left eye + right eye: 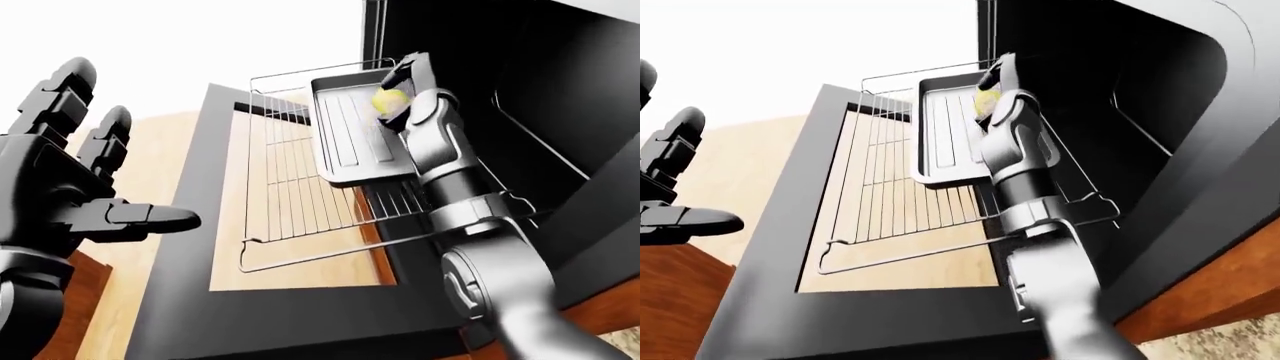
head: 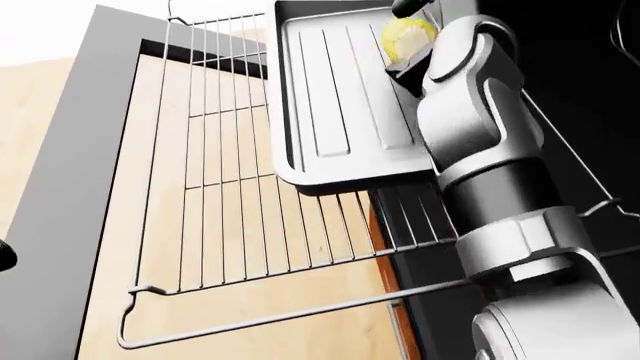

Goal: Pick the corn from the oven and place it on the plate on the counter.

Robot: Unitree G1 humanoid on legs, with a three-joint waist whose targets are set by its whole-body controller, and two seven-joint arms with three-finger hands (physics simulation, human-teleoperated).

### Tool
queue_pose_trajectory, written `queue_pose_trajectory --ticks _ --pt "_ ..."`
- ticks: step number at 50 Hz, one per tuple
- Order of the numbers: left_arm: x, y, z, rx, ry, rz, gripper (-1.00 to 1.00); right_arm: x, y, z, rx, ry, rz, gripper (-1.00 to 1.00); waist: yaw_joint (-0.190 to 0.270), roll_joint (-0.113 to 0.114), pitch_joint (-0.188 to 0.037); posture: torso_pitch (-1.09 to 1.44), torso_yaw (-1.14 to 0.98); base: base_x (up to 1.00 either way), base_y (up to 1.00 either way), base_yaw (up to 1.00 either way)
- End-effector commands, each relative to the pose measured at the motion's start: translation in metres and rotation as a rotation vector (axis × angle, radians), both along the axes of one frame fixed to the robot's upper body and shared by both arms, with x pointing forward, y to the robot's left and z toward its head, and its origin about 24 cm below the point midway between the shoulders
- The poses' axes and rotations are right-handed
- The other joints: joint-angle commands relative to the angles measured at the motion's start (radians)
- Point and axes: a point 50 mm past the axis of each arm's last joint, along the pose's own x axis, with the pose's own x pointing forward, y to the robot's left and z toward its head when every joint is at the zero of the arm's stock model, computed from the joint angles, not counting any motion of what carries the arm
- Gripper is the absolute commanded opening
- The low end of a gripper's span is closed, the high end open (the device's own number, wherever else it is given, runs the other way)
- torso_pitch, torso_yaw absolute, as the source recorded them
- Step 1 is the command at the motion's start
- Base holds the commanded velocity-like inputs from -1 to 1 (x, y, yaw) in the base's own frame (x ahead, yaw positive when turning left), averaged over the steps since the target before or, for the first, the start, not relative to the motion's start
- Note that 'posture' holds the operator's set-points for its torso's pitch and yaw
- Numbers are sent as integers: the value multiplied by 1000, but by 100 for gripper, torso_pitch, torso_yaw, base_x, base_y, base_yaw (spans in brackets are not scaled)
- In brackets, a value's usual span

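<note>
The yellow corn (image 2: 404, 33) is at the top of the grey baking tray (image 2: 330, 112), which rests on the pulled-out wire rack (image 2: 240, 225) of the open oven. My right hand (image 2: 406, 41) reaches up along the tray's right side. Its black fingers (image 2: 400, 72) close round the corn from above and below. In the left-eye view my left hand (image 1: 95, 199) hangs at the far left with fingers spread, holding nothing, well away from the oven. No plate shows in any view.
The oven door (image 1: 190, 300) hangs open below the rack, and wooden floor shows through its window. The dark oven cavity (image 1: 1110, 97) fills the right side. A wooden cabinet edge (image 1: 1200, 292) sits at the lower right.
</note>
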Motion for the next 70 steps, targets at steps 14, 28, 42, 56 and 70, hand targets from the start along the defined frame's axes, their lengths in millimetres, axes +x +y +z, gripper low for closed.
queue_pose_trajectory --ticks 14,28,42,56,70 --pt "-4 -1 13 8 -69 10 100 -53 27 76 33 -256 233 -100 -7 1 -22 0 0 0 0 0" --pt "-6 -5 18 14 -75 1 100 -73 33 83 10 -276 281 -100 -4 -66 -40 0 0 -52 6 0" --pt "-5 -14 17 27 -74 -17 100 -92 19 93 27 -317 277 -100 17 28 -44 0 0 -91 9 0" --pt "-5 -16 16 27 -81 -28 100 -112 22 91 79 -345 340 -100 -12 -67 1 0 0 -47 4 0" --pt "-7 -18 22 29 -86 -33 100 -127 13 86 113 -349 359 -100 -25 -102 -25 0 0 0 -6 -70"
